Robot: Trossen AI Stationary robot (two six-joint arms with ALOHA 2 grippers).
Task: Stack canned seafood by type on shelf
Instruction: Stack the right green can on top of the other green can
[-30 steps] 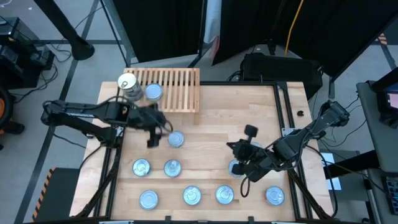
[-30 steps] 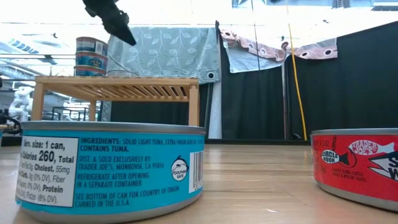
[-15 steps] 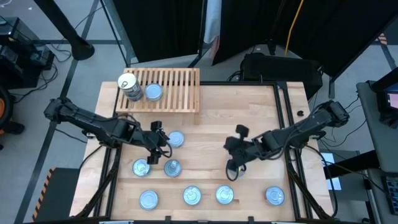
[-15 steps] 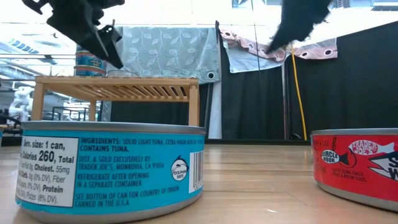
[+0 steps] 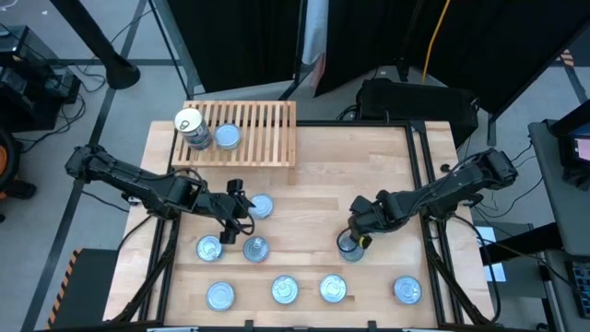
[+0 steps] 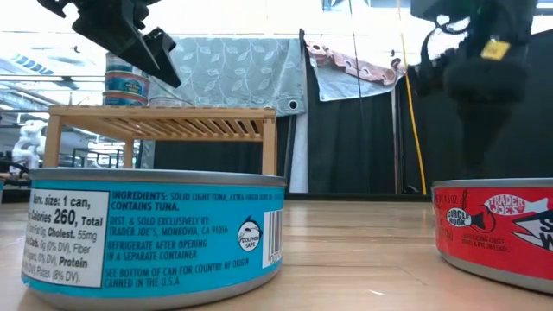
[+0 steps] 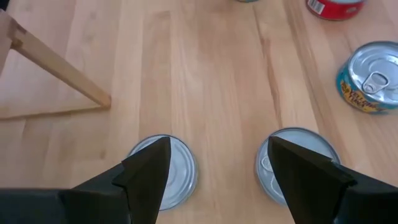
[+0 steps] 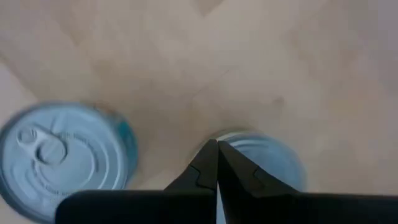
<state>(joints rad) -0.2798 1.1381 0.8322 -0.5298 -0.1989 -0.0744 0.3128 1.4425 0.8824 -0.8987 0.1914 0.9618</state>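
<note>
Nearest the low camera, two tins fill the foreground: a blue tin [image 6: 155, 233] with its printed label turned forward and a red tin [image 6: 492, 229] at the edge — side labels that the overhead view never shows. From above, the same front row reads only as four silvery tops [image 5: 285, 290] along the table's [image 5: 369, 166] near edge.

Behind that row, the left gripper [image 5: 236, 224] hangs with its fingers spread, holding nothing. Its wrist view sets the two dark fingers [image 7: 146, 174] over two tins [image 7: 292, 163] lying side by side on the wood, one under each finger, with a gap of bare board between. A third tin [image 7: 372, 84] with a pull tab lies farther off.

Across the table, the right gripper [image 5: 353, 242] points down at one of two tins close together. Only its wrist view settles the fingers: they are pressed together to a point [image 8: 217, 163] above the tin's lid, gripping nothing — another tin [image 8: 62, 158] lies just beside.

Farthest back stands the shelf [image 5: 249, 129]. From above it carries a stack [image 5: 191, 127] and a single tin [image 5: 228, 137] beside it; the low view shows the stack's [image 6: 126, 76] blue banded sides.
</note>
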